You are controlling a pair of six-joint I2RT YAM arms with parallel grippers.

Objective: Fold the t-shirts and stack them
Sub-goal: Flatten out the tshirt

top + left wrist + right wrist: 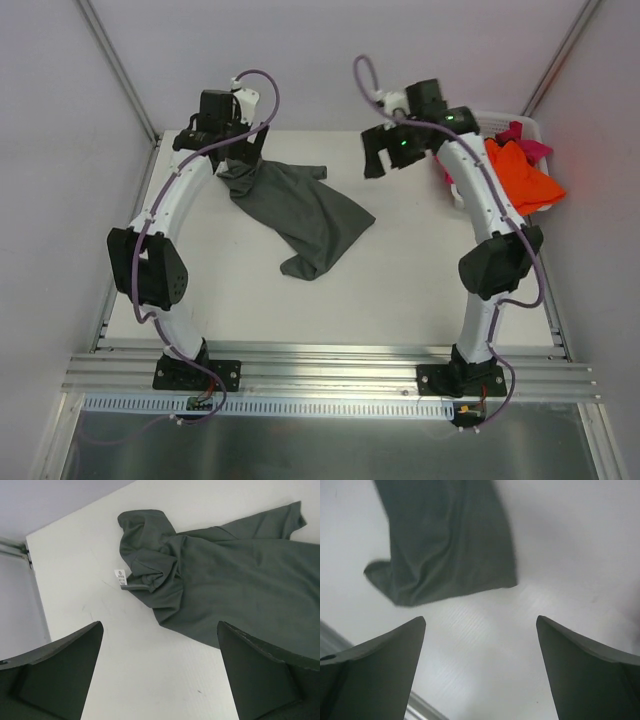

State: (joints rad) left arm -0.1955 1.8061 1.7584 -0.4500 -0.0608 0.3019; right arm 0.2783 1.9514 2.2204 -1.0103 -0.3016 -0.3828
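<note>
A dark grey-olive t-shirt point(310, 215) lies crumpled and spread diagonally on the white table, bunched at its far-left end. My left gripper point(240, 158) hovers over that bunched end. In the left wrist view it point(160, 625) stands open with only bare table between its fingers, and the shirt point(225, 580) with its white label lies just beyond them. My right gripper point(385, 158) hangs open above the table's far middle, right of the shirt. Its wrist view shows the gripper point(480, 619) empty, with a corner of the shirt point(445, 545) ahead. An orange t-shirt point(525, 178) and a magenta one point(520, 135) hang from the basket.
A white laundry basket point(495, 118) stands at the table's far right corner, partly behind the right arm. Grey walls close in the table on the left, back and right. An aluminium rail point(330, 365) runs along the near edge by the arm bases.
</note>
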